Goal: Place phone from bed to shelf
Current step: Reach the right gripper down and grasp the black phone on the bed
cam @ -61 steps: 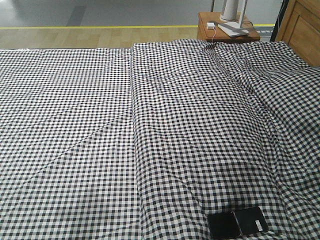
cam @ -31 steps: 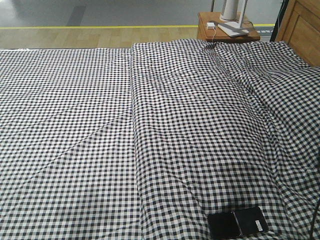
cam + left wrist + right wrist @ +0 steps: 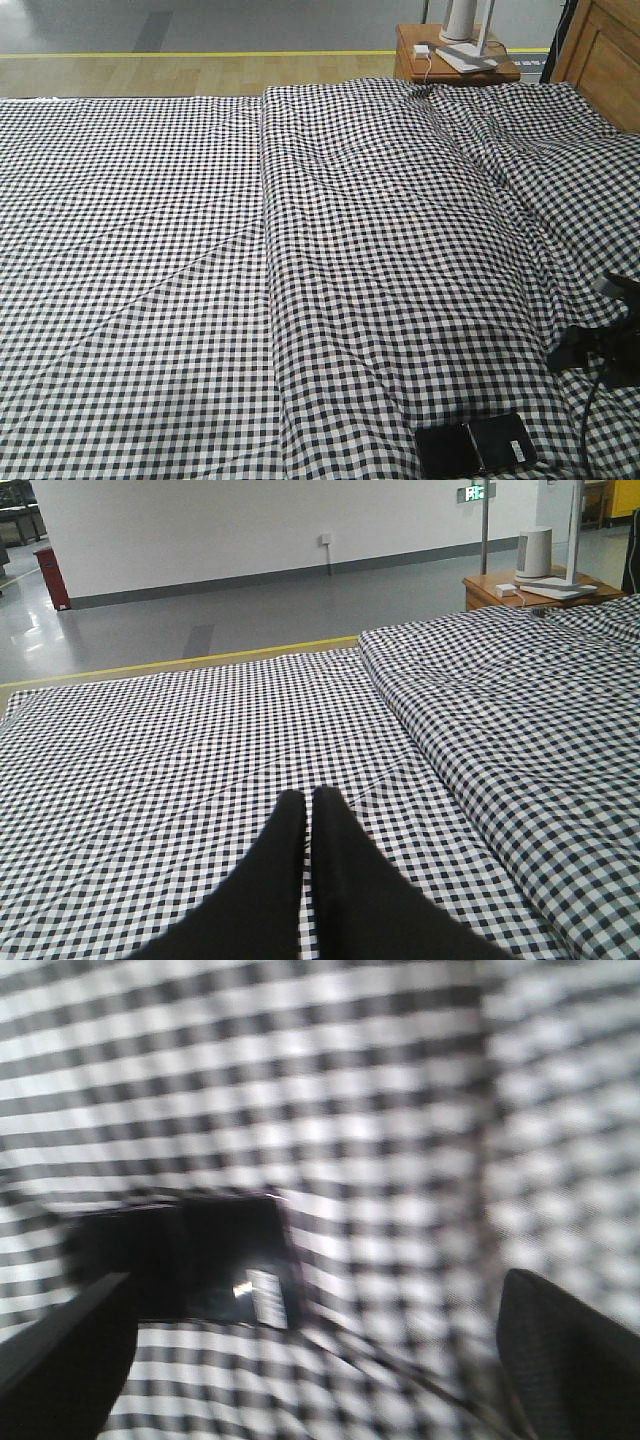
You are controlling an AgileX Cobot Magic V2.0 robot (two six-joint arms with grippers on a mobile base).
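Phone (image 3: 476,447): flat glossy black slab with a seam across the middle that splits it into two halves. There is a small white barcode sticker on the right half. It lies flat on the bed (image 3: 150,250), on black-and-white gingham, at the near edge of the front view and right of the long raised fold. Nothing touches it.

The right wrist view is blurred, with the phone (image 3: 200,1260) a dark rectangle below the camera. Right gripper (image 3: 320,1280): jaws spread wide, holding nothing, above the fabric.

Left gripper (image 3: 308,815): jaws pressed together, empty, over the bed well away from the phone.

Against half a second ago, the dark right arm (image 3: 600,345) has come in at the right edge of the front view, above and right of the phone. The phone has not moved.
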